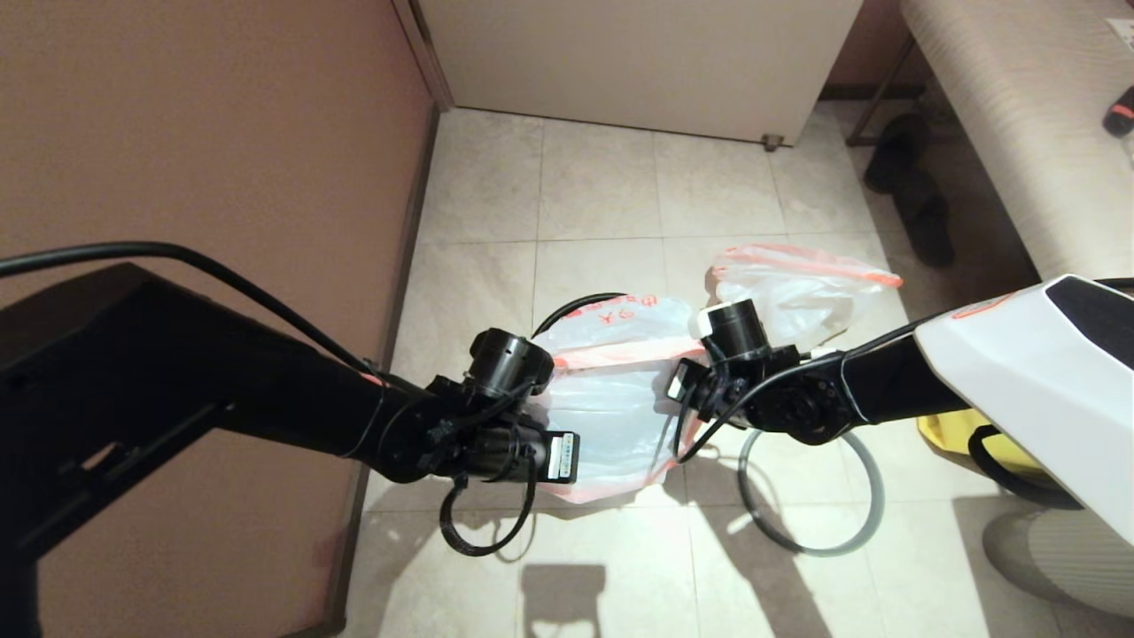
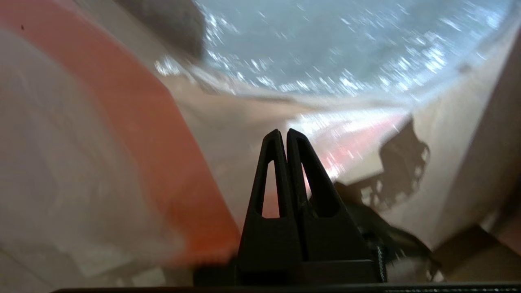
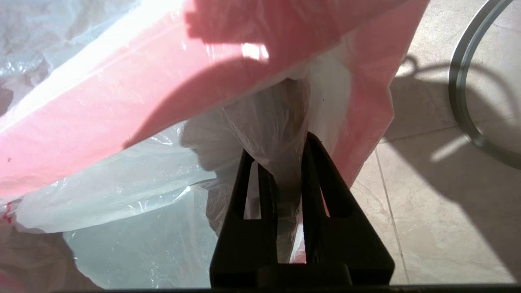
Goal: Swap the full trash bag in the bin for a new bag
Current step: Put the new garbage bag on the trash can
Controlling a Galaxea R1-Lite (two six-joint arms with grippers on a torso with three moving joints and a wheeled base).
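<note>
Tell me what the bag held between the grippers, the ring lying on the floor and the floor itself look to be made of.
New bag: thin translucent plastic film, glossy; it crinkles and light passes through.
Rim ring: grey, smooth, thin hoop with a dull sheen; plastic or metal, cannot tell.
Floor: beige tiles, probably ceramic or stone; grout lines and faint marbling, semi-gloss.

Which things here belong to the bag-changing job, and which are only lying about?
Belong to the job:
- new bag, stretched between left gripper and right gripper, both shut on it
- bin, mostly hidden behind it
- full trash bag, on the floor
- grey rim ring

Lying about:
- yellow bag
- dark shoes
</note>
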